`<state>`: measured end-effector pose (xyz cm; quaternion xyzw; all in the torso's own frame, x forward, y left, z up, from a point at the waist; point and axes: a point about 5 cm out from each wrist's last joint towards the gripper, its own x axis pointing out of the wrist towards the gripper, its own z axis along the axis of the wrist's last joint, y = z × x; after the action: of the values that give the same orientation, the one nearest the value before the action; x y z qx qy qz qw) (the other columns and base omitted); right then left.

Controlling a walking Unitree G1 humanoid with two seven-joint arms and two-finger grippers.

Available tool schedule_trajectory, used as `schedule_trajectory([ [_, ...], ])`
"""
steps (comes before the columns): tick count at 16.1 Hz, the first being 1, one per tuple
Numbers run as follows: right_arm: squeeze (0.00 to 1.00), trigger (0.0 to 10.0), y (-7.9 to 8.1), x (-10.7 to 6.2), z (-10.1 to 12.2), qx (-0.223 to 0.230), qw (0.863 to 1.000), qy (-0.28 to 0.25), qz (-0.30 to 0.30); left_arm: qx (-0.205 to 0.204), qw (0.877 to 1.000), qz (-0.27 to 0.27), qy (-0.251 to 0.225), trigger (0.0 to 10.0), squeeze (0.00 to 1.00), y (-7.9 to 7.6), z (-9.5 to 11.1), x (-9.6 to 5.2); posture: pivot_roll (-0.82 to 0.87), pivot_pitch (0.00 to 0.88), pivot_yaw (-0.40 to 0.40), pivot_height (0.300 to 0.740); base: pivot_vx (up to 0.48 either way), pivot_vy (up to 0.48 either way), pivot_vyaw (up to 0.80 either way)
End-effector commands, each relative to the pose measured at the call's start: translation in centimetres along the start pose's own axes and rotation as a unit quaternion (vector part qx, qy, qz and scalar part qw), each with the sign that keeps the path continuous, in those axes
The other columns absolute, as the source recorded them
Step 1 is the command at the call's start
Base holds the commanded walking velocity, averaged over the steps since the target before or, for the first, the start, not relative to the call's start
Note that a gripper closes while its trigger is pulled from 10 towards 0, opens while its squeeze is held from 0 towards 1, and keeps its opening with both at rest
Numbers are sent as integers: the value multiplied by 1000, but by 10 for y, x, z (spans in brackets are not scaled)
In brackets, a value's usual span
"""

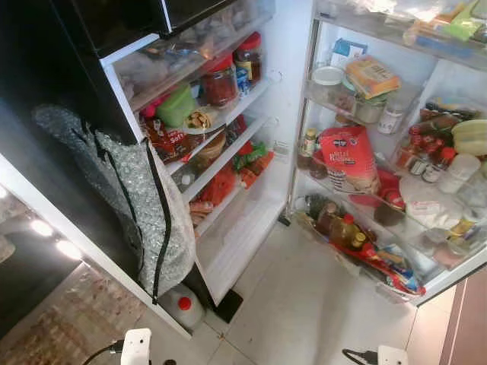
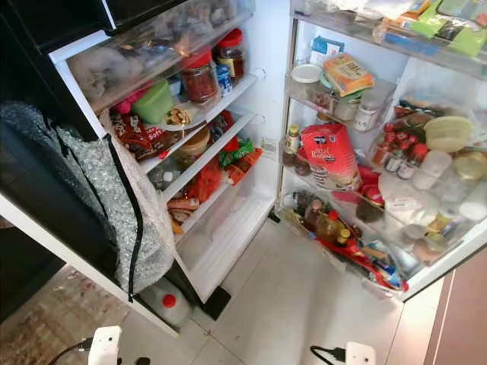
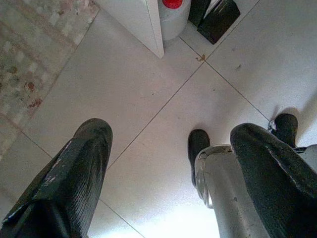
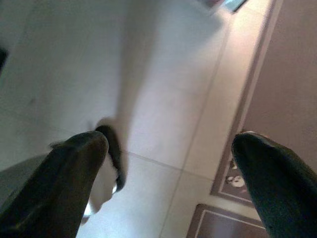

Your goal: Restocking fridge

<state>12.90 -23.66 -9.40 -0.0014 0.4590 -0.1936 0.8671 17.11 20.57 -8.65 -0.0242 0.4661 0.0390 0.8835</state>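
left eye view looks down into an open fridge (image 1: 262, 114) whose door (image 1: 396, 152) swings out to the right, its lower edge reaching toward the near right; pale floor tiles (image 1: 304, 304) between the fridge body and the door leave a broad open wedge. on the left, a silvery bubble-wrap bag (image 1: 137, 198) with a black zip hangs against the dark side of the fridge, and a white jug with a red cap (image 1: 181, 306) stands on the floor just under it. the shelves (image 1: 228, 144) hold red-lidded jars (image 1: 221, 80) and packets; the door racks hold bottles and a red pouch (image 1: 348, 156) whose white lettering is too blurred to read with confidence. a patterned rug (image 1: 61, 327) lies at the near left. both arms hang low: the left gripper (image 3: 168, 178) and right gripper (image 4: 168, 183) each point at bare tile, fingers spread apart and holding nothing.
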Motion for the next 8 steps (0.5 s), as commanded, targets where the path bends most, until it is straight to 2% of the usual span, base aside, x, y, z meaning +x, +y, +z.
schedule_trajectory([
  [1,0,10000,-11,1,16,26,996,-51,-63,6,1000,5,20,10000,0,4,-9,-2,-86,53,124,740,0,0,0],
  [2,0,10000,-33,0,34,41,983,-114,-140,12,1000,5,21,10000,0,5,-9,-2,-117,52,148,740,0,0,0],
  [3,0,10000,-43,-3,41,27,975,-144,-165,20,1000,2,23,10000,0,5,-9,-2,-132,49,159,740,0,0,0],
  [4,0,10000,-41,-7,54,24,966,-195,-167,34,999,-4,25,10000,0,5,-9,-2,-137,37,163,740,0,0,0],
  [6,0,10000,-64,-14,65,72,938,-218,-261,30,999,-3,22,10000,0,5,-9,-2,-125,21,155,740,0,0,0],
  [7,0,10000,-72,-17,68,88,927,-223,-287,30,999,-3,21,10000,0,5,-9,-2,-118,12,148,740,0,0,0],
  [8,0,10000,-101,-31,75,140,887,-244,-366,30,999,-1,21,10000,0,5,-9,-2,-117,0,140,740,0,0,0],
])
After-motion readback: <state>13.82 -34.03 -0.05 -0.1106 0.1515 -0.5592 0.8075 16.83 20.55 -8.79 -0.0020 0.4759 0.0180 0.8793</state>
